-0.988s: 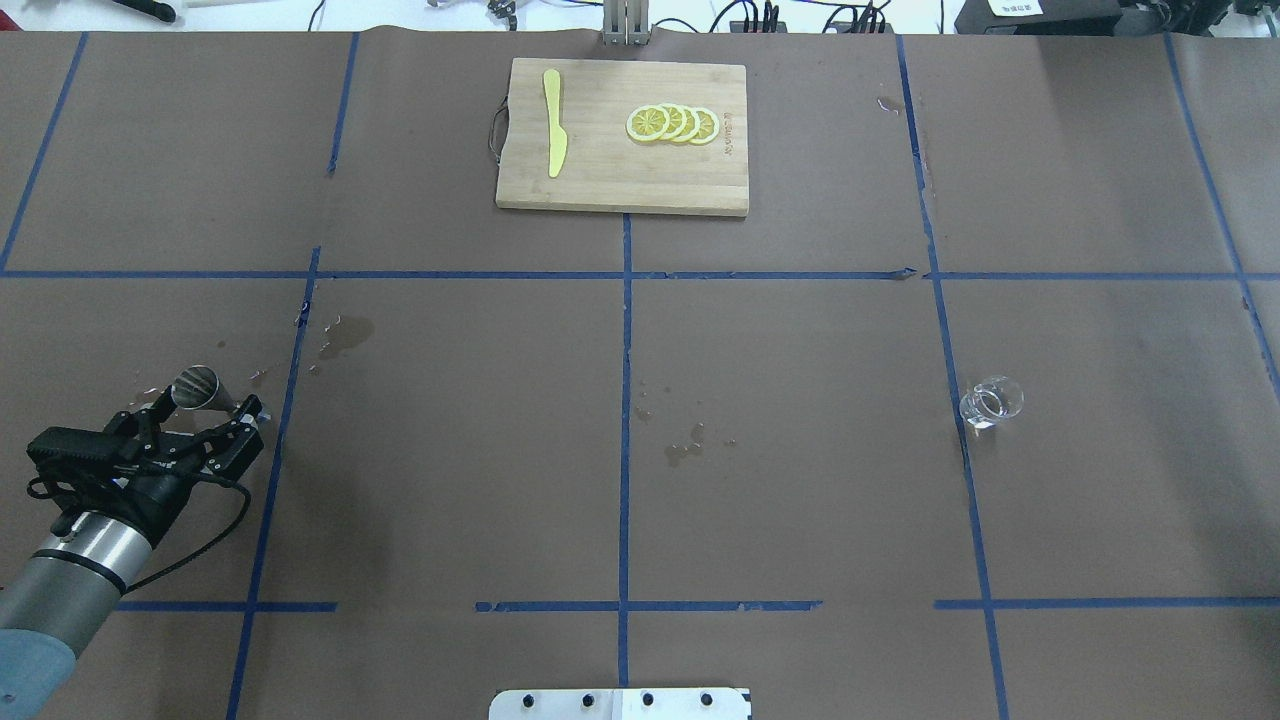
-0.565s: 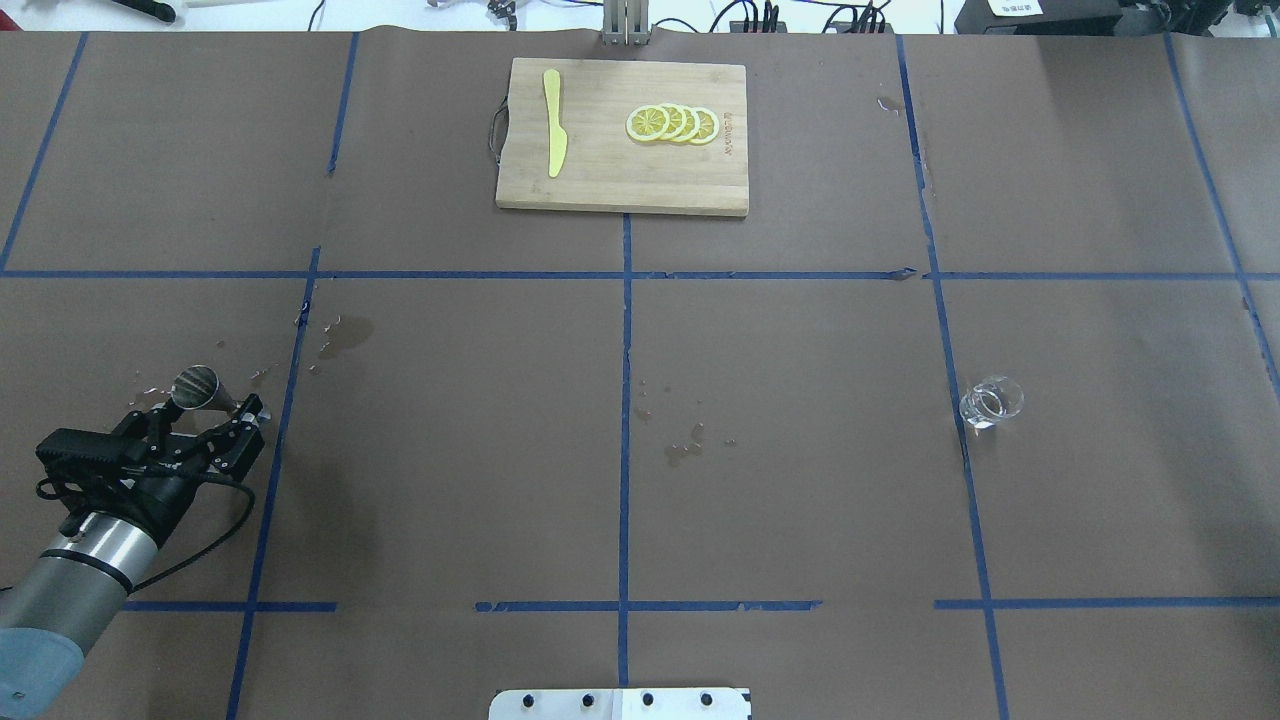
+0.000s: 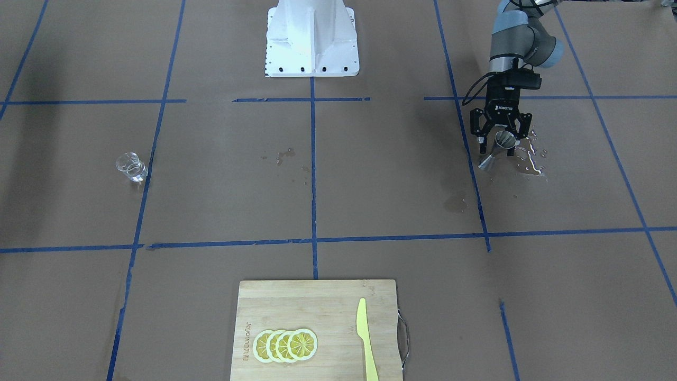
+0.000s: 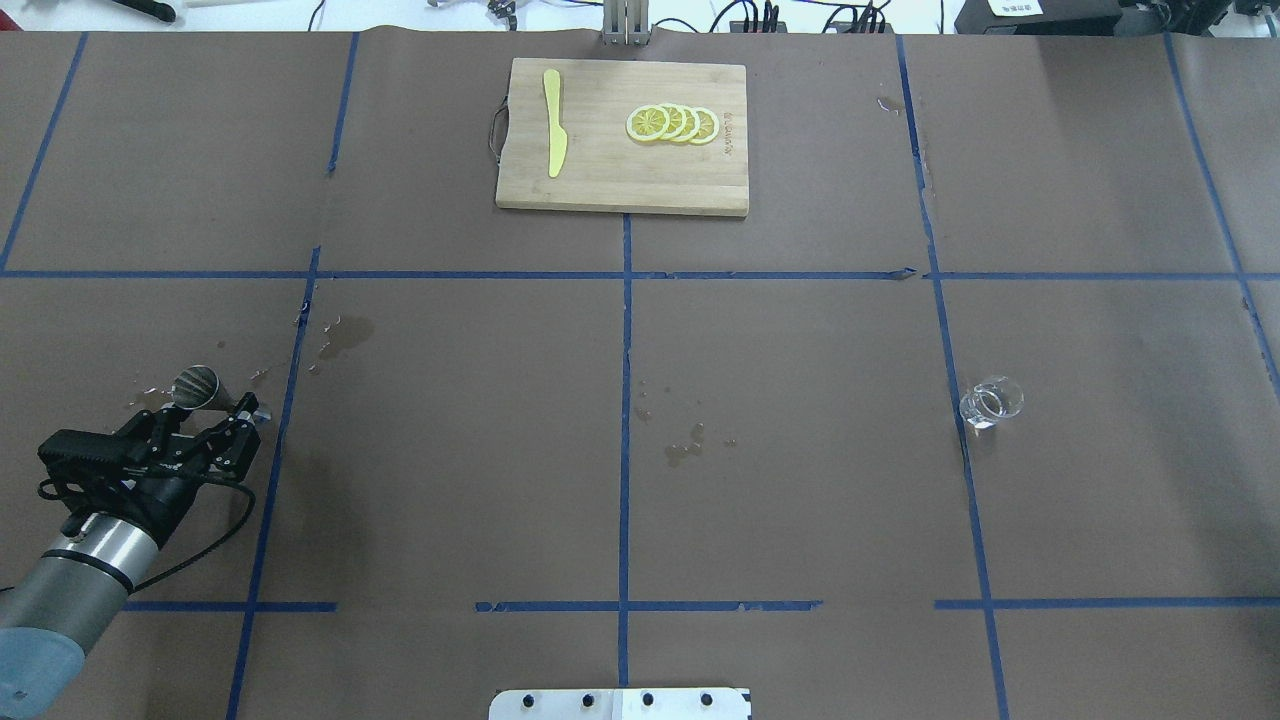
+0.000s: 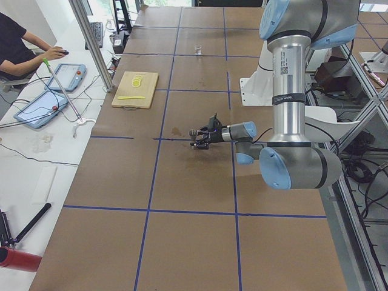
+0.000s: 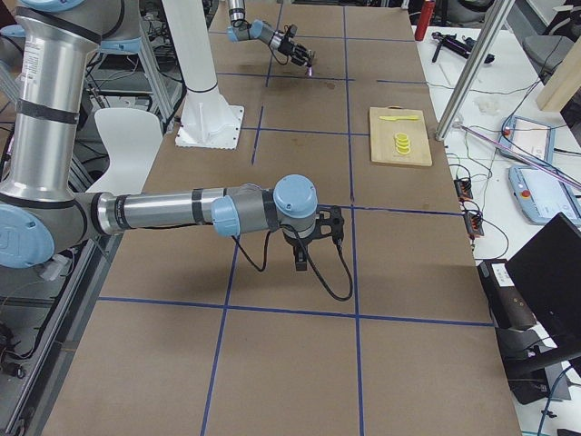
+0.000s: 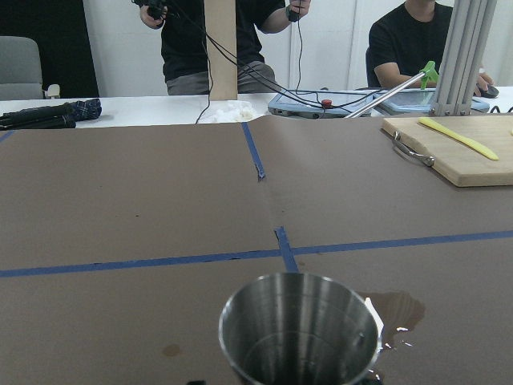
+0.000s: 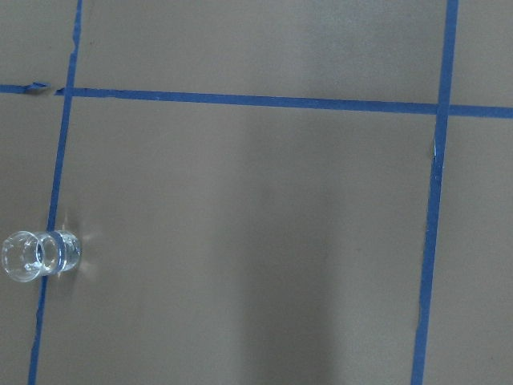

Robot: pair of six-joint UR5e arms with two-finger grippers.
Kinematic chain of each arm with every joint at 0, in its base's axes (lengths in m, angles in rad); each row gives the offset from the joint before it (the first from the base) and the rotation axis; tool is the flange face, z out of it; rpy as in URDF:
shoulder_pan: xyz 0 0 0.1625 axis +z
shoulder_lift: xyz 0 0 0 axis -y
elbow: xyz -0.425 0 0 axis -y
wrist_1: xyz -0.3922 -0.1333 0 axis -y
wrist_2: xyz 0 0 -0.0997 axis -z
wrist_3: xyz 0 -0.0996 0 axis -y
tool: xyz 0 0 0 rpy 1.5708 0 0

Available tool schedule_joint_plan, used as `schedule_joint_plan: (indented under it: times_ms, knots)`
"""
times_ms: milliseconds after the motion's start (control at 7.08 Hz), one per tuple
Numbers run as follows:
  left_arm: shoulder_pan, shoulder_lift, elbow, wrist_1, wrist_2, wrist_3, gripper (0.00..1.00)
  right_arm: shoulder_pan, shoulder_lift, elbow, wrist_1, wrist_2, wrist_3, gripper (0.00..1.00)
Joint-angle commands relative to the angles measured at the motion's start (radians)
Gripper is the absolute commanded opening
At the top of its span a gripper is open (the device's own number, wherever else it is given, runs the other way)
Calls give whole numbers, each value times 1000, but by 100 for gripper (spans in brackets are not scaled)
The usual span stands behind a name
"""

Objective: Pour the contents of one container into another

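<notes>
Beaker (image 4: pixel 990 402) and jigger (image 4: pixel 212 393) number 1 each

Beaker (image 4: pixel 991 401) surround: open table (image 4: pixel 800 450) on every side.
Jigger (image 4: pixel 200 387) robot side: blocked by left gripper (image 4: pixel 205 415).
Far edge, centre: cutting board (image 4: pixel 620 170).

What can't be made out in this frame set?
Liquid in the steel jigger: left wrist view shows only glare, bottom edge cuts off its lower cone.
Markings and fill of the glass beaker: tiny in overhead and front views, blurred in right wrist view.
Jaw state of the right gripper: only exterior right shows it, small and dark.
Whether the open left gripper touches the jigger: too small overhead.
</notes>
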Motion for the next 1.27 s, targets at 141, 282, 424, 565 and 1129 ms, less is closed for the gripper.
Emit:
schedule_joint_plan:
  times_ms: [141,282,424,565,1129]
  knots:
    - [2,-2,13,0,-5,0,67,0,0,-1,0,0,0,100]
    - [3,-2,19,0,-6,-2,66,0,0,-1,0,0,0,100]
    - [3,-3,19,-2,-19,-2,64,0,0,-1,0,0,0,100]
    - [3,-3,20,-2,-19,-2,62,0,0,1,0,0,0,100]
    - [3,-9,17,-2,-20,-2,36,0,0,1,0,0,0,100]
